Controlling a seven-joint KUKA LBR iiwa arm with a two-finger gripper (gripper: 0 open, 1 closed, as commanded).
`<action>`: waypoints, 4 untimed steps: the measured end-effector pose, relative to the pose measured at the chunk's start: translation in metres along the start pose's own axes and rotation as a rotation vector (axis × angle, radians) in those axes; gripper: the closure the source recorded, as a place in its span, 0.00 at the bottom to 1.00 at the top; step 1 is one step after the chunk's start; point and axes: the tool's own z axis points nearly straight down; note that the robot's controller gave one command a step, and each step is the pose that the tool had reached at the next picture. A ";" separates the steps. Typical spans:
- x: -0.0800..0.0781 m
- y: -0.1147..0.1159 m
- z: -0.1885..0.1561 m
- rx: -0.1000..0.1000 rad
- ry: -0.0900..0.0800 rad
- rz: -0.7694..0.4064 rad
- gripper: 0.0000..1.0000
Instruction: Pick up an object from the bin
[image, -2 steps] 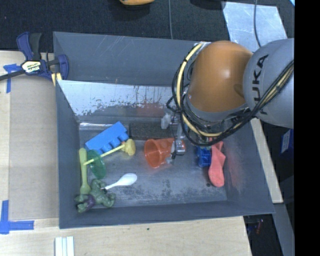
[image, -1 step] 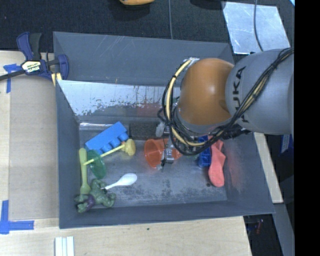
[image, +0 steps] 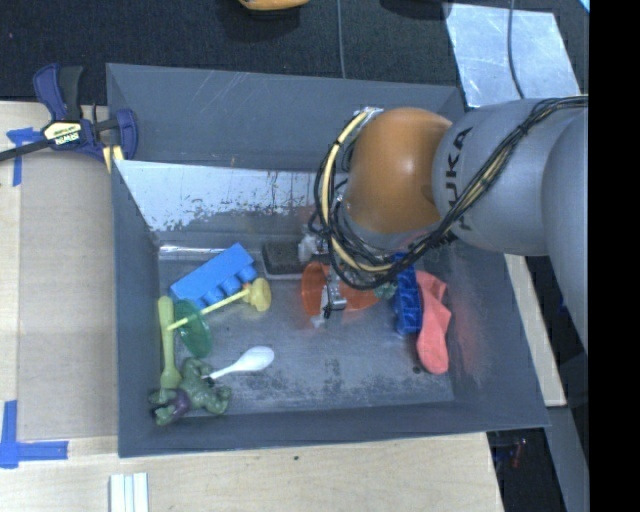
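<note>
My gripper (image: 328, 298) hangs below the arm's wrist, low in the middle of the bin, right over an orange-red translucent thing (image: 314, 286). Much of that thing is hidden by the gripper and the cables. A dark grey block (image: 282, 259) lies just to the upper left of it, near the back wall. Close on the right lie a blue ridged piece (image: 407, 303) and a pink soft piece (image: 434, 326), side by side.
On the left lie a blue toothed block (image: 214, 275), a yellow stick with a knob (image: 252, 295), a green rod (image: 166, 335), a green figure (image: 190, 392) and a white spoon (image: 244, 363). The arm covers the bin's right back corner.
</note>
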 end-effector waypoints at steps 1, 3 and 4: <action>-0.018 0.006 0.027 -0.001 0.003 -0.036 0.00; -0.023 -0.026 0.040 -0.006 0.000 0.093 0.00; -0.020 -0.026 0.038 -0.005 -0.003 0.232 0.00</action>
